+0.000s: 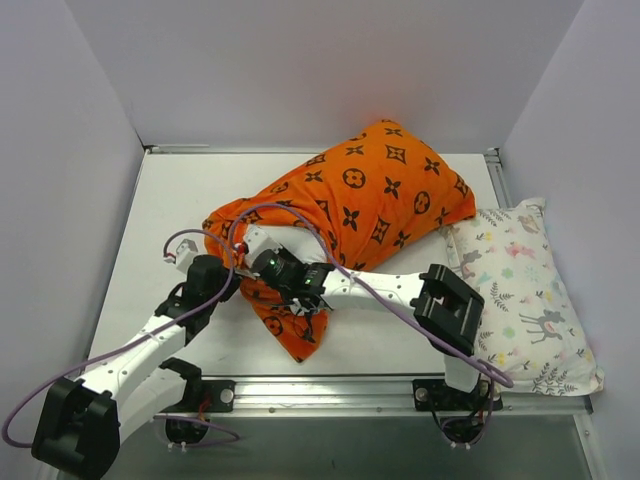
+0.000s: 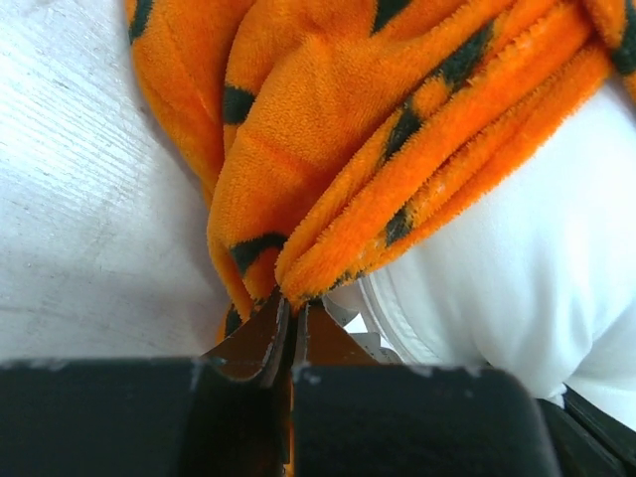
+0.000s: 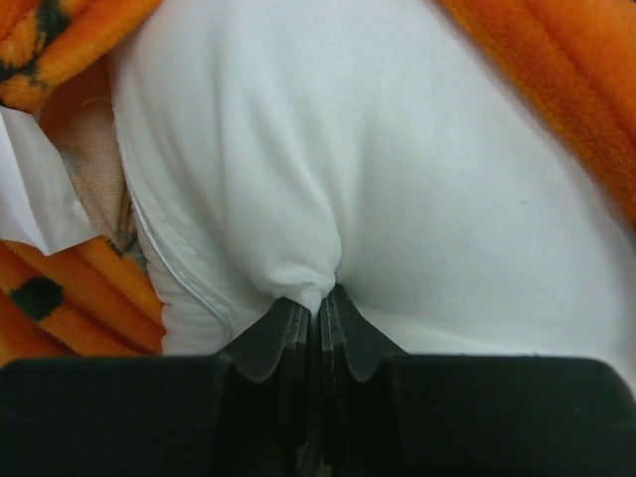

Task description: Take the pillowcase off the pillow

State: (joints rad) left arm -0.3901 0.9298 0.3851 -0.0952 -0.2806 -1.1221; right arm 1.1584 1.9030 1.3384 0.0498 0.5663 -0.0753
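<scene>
The orange pillowcase (image 1: 370, 195) with black motifs lies across the middle of the table, still round the pillow. The plain white pillow (image 3: 397, 169) shows at the case's open near-left end, also in the left wrist view (image 2: 537, 268). My left gripper (image 2: 292, 303) is shut on the orange hem of the pillowcase (image 2: 397, 129). My right gripper (image 3: 323, 298) is shut on a pinch of the white pillow, inside the opening. In the top view the left gripper (image 1: 228, 272) and the right gripper (image 1: 262, 258) meet at the case's left end. A white tag (image 3: 30, 189) shows at the opening.
A white pastel animal-print pillow (image 1: 520, 295) lies along the table's right edge. White walls close in the back and sides. A purple cable (image 1: 200, 235) loops over each arm near the case. Bare table top (image 1: 170, 200) lies to the left.
</scene>
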